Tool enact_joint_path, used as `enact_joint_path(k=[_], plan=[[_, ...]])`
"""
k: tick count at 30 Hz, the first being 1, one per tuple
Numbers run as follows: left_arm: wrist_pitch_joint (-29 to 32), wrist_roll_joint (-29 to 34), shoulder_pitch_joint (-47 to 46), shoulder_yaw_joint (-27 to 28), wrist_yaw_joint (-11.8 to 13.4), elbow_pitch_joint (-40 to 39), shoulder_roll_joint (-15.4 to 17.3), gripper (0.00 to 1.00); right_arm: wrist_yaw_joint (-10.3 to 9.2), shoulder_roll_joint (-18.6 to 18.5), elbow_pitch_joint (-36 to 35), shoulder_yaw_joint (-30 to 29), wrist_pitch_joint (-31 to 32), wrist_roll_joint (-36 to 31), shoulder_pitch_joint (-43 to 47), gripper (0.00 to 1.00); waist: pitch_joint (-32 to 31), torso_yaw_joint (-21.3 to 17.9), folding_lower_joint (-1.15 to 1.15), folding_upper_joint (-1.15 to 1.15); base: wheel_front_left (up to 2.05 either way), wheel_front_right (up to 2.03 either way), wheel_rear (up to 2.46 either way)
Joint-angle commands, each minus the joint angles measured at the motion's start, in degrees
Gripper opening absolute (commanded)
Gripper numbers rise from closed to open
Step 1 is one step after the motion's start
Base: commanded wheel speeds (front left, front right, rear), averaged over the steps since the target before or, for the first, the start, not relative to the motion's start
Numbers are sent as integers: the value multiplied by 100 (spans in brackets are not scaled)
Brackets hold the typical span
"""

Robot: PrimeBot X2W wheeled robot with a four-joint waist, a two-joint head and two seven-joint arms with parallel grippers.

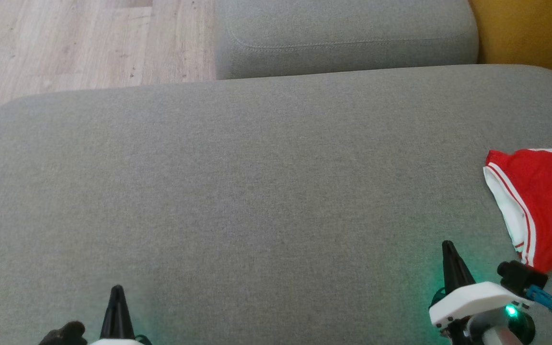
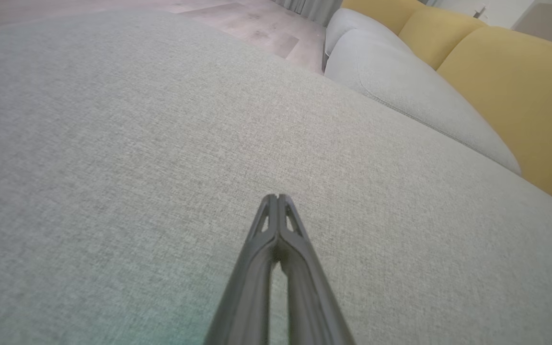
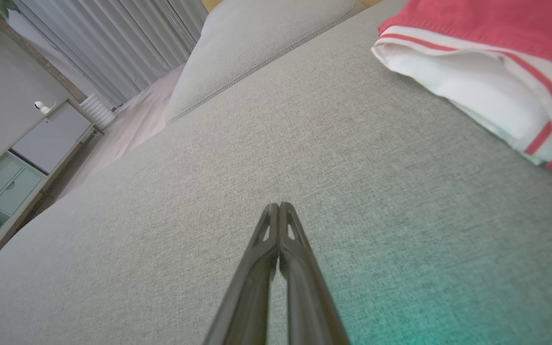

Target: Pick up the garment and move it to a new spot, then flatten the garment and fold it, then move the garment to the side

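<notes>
A red garment [image 1: 546,206] with white trim and thin red stripes lies folded at the right edge of the grey cushion [image 1: 257,201]; the right wrist view has the garment [image 3: 487,62] at its upper right. My right gripper [image 1: 447,245] is shut and empty, hovering over bare cushion to the garment's lower left, fingertips pressed together [image 3: 279,206]. Low at the left my left gripper [image 1: 117,288] is shut too, with nothing in it, its tips [image 2: 277,197] meeting over plain grey fabric.
A second grey cushion [image 1: 343,36] lies beyond the big one. Yellow upholstery [image 1: 530,31] rises at the far right. Wooden floor [image 1: 79,43] shows past the cushion's far left edge. A low cabinet [image 3: 12,167] and curtains [image 3: 113,43] stand across the room.
</notes>
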Motion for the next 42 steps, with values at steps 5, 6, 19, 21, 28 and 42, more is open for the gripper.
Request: enact_joint_path(k=[5, 6, 19, 21, 28, 42], plan=[[100, -367, -270, 146, -49, -234, 7, 0, -1, -10, -295, -60, 92, 383, -223, 0, -2, -1, 0, 0, 0, 0, 0], [133, -493, -285, 162, -60, -253, 7, 0, -1, -10, -335, -79, 125, 509, -220, 0, -2, -2, 0, 0, 0, 0, 0], [353, -1311, -384, 269, -127, -371, 8, 0, -2, -12, -596, -201, 341, 1329, -200, 0, -6, -6, 0, 0, 0, 0, 0], [386, -1435, -399, 285, -137, -389, 8, 0, -2, -12, -635, -219, 374, 1454, -197, 0, -7, -6, 0, 0, 0, 0, 0], [504, -1875, -453, 343, -174, -453, 9, 0, -2, -13, -776, -285, 490, 1896, -187, 0, -9, -8, 0, 0, 0, 0, 0], [740, -2756, -560, 458, -246, -580, 11, 0, -3, -15, -1056, -416, 722, 2779, -166, 0, -14, -12, 0, 0, 0, 0, 0]])
